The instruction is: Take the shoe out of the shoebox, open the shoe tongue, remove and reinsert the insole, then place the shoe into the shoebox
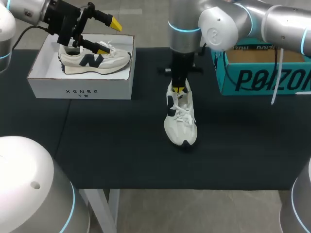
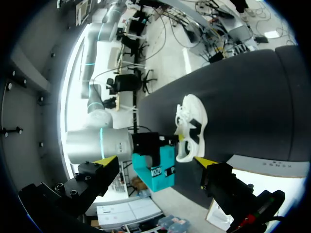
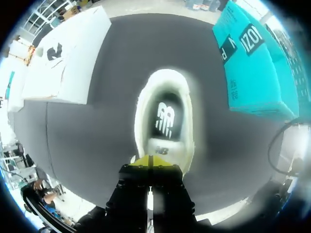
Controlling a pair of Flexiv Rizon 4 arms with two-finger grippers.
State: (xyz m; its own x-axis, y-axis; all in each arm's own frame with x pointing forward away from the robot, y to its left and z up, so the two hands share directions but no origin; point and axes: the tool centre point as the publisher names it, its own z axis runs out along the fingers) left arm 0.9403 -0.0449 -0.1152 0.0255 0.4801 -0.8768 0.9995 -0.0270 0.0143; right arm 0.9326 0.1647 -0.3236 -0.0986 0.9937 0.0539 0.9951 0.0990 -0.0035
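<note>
the shoe (image 1: 180, 119) stands out of its box on the dark table (image 1: 121, 136), near the middle, with its toe towards 6 o'clock and its heel towards 12 o'clock; its white laces are tied over the tongue. the right gripper (image 1: 179, 89) comes straight down on the heel end, the arm entering from 2 o'clock. in the right wrist view the gripper (image 3: 154, 161) has its 2 yellow tips pressed together with no gap, right at the heel rim of the shoe (image 3: 165, 82); whether they pinch any of the rim i cannot tell. ahead of the tips the shoe's mouth lies open to the camera, and the dark insole (image 3: 165, 119) with a white logo sits flat inside. the shoebox (image 1: 80, 90), white, is at 10 o'clock on the table, well apart from the shoe, and holds a 2nd shoe (image 1: 97, 60) lying on its side, toe towards 3 o'clock. the left gripper (image 1: 109, 36) hangs over this box with its fingers spread wide and nothing between them; the lower tip is over the 2nd shoe's laces, contact not clear. the left wrist view shows the same wide gap in the gripper (image 2: 155, 162), looking out past the shoebox rim (image 2: 272, 167) to the shoe (image 2: 192, 127). a teal box (image 1: 257, 77) sits at 2 o'clock, near the shoe's heel side but apart from it.
</note>
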